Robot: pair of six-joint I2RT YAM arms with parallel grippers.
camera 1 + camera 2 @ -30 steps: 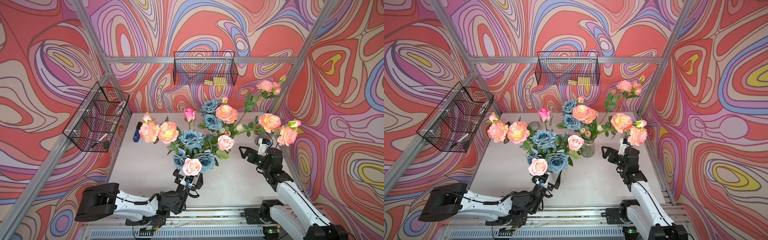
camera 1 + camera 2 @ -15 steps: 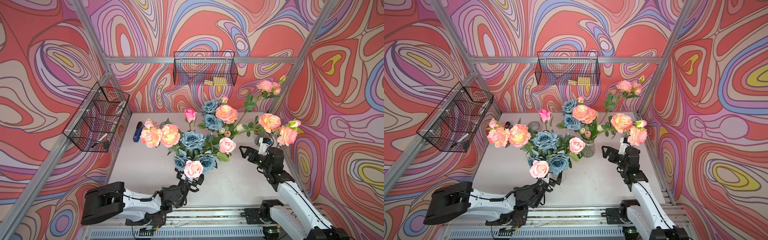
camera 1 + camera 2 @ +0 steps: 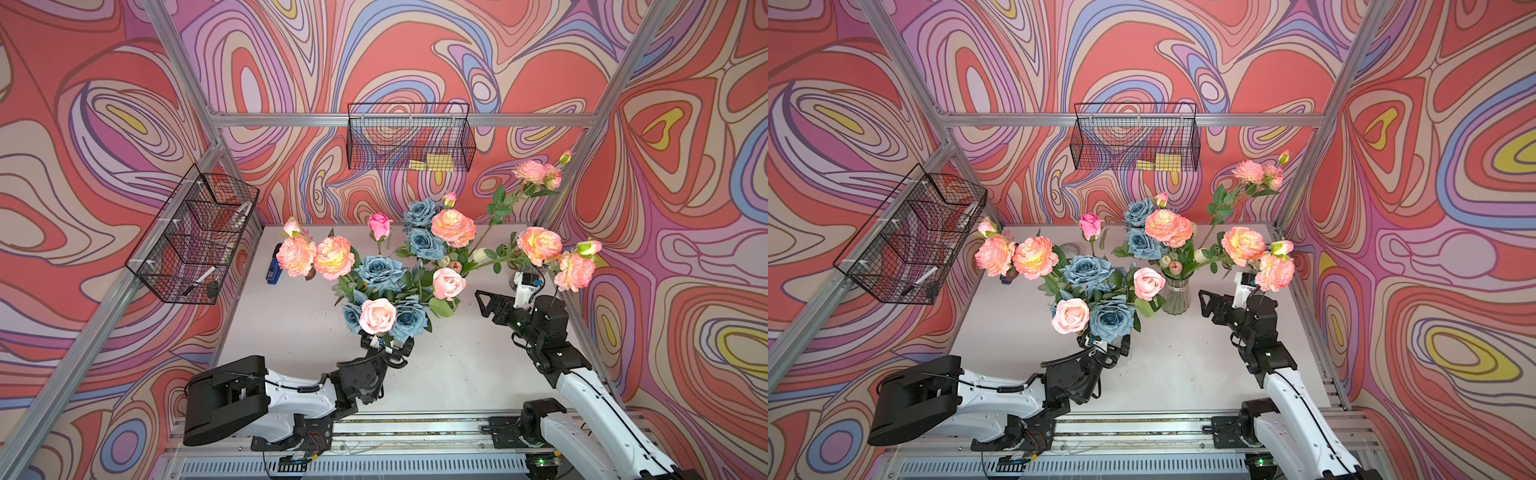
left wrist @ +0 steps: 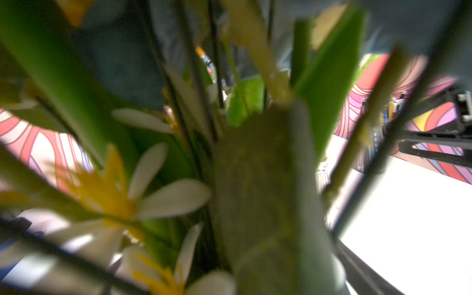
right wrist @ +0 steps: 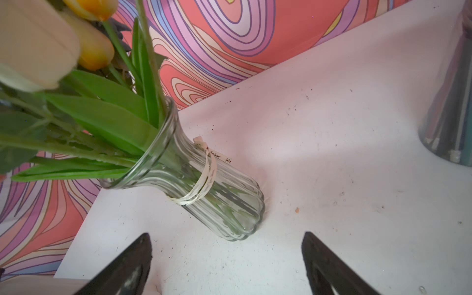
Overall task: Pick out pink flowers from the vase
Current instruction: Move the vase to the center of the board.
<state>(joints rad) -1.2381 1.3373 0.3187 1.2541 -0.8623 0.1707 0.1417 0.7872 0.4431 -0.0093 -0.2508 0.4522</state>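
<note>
At lower centre of a top view, the left tool (image 3: 386, 344) sat beneath the pink flowers (image 3: 377, 316); whether it pinched anything could not be told. Right of centre, the right tool (image 3: 483, 302) hung spread and empty above the desk (image 3: 449, 370). Farther back, more pink blooms rose from the glass vase (image 3: 1176, 296).

Cannot make out the jaws of the left pincer (image 3: 388, 344): buried under the blue roses (image 3: 409, 320) and a pale pink rose (image 3: 377, 316) in both top views. Only blur in the left wrist view: smeared stems (image 4: 255, 191) and white petals (image 4: 173, 199). Cropped at the right wrist view's edge: fingers of the right pincer (image 5: 226, 237), also a shiny vessel (image 5: 449, 115). Too small to identify: yellow items (image 3: 434, 163) in the back basket (image 3: 374, 137).
</note>
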